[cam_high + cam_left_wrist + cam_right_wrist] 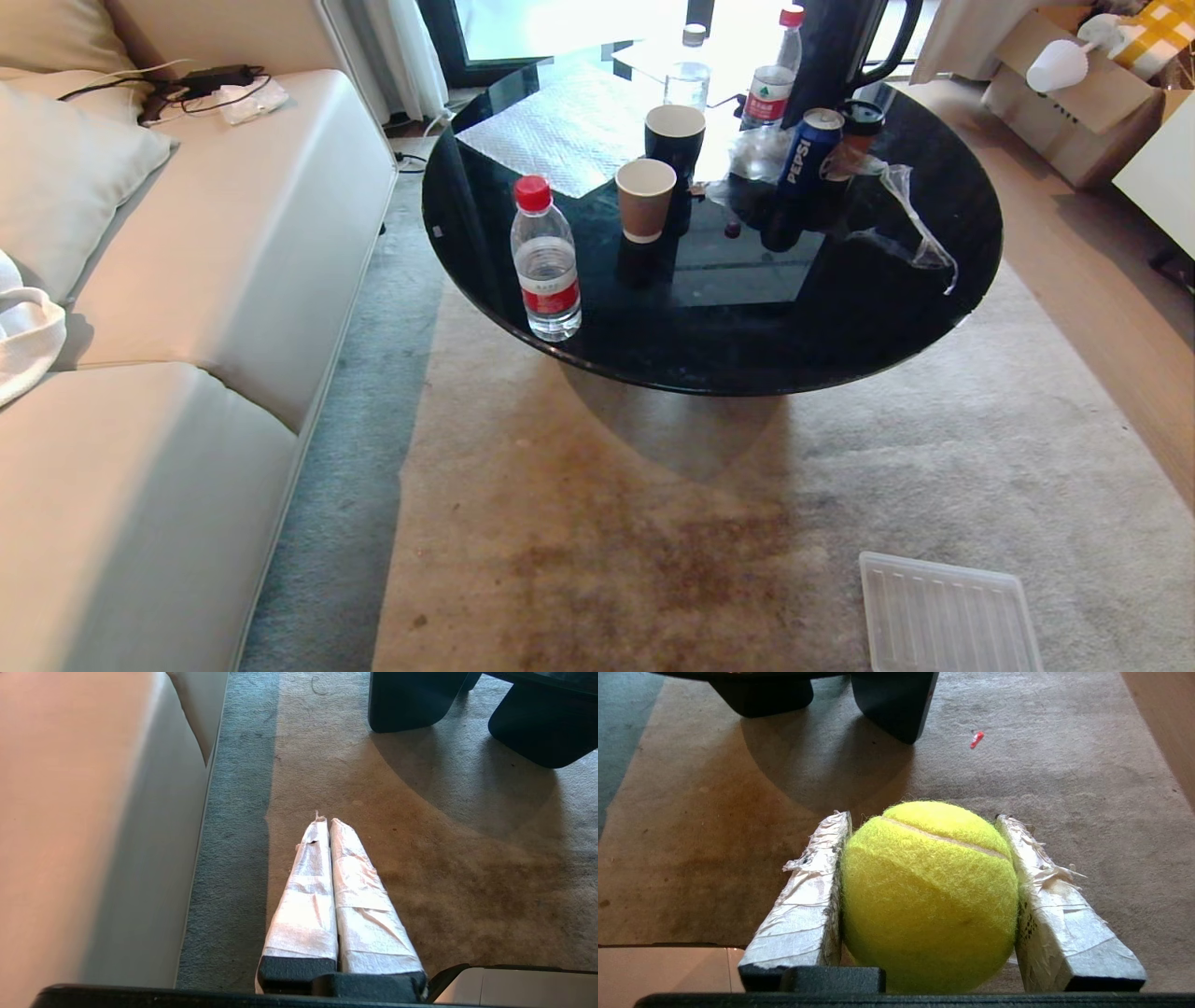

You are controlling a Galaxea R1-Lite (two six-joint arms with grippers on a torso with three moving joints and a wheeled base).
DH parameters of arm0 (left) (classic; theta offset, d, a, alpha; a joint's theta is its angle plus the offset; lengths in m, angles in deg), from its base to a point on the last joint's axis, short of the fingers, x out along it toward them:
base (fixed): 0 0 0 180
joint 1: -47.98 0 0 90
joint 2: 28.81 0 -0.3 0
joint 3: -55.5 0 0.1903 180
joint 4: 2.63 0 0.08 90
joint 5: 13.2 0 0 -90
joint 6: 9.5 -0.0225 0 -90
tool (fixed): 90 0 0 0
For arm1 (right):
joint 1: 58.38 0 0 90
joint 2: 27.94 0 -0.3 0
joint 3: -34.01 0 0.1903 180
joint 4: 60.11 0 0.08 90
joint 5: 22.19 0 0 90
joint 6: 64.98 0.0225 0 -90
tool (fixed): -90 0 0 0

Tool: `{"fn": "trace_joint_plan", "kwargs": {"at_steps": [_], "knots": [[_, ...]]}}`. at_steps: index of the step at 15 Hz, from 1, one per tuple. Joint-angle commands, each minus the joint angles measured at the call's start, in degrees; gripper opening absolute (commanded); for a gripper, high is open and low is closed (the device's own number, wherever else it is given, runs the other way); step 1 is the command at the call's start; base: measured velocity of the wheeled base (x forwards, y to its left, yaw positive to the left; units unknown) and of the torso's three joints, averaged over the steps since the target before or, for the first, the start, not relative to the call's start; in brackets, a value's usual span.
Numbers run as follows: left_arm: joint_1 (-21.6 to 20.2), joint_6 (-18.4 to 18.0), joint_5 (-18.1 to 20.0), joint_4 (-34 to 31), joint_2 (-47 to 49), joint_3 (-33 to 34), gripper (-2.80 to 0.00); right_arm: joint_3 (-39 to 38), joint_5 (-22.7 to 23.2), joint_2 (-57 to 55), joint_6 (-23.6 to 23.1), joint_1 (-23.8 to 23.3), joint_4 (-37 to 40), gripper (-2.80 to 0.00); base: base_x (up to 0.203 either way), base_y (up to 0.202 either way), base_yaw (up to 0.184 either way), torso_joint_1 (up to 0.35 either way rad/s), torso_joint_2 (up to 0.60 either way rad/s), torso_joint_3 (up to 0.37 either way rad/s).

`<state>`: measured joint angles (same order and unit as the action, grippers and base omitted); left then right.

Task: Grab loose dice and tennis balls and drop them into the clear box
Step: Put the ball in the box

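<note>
A fuzzy yellow-green tennis ball (929, 896) fills the space between the two tape-wrapped fingers of my right gripper (923, 817), which is shut on it and holds it above the beige carpet. My left gripper (328, 822) hangs over the carpet beside the sofa, its taped fingers pressed together with nothing between them. Neither arm shows in the head view. The dice and the clear box are out of view.
A flat ribbed clear lid (943, 611) lies on the carpet at the near right. Ahead stands a round black glass table (840, 317) with bottles, cups and a can, on dark legs (896, 704). A cream sofa (187, 280) runs along the left. A red scrap (976, 739) lies on the carpet.
</note>
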<state>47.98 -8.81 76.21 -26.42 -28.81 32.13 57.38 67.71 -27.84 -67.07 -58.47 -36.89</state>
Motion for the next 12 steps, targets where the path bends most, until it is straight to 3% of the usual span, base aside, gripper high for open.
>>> {"fn": "trace_joint_plan", "kwargs": {"at_steps": [1,12], "knots": [[0.0,0.0,0.0,0.0,0.0,0.1,-2.8,-0.2,0.0,0.0,0.1,0.0,0.0,-2.8,0.0,0.0,0.0,0.0,0.0,0.0],[0.0,0.0,0.0,0.0,0.0,0.0,-2.8,-0.2,0.0,-0.1,0.1,0.0,0.0,-2.8,0.0,0.01,-0.151,0.002,0.0,0.004]]}}
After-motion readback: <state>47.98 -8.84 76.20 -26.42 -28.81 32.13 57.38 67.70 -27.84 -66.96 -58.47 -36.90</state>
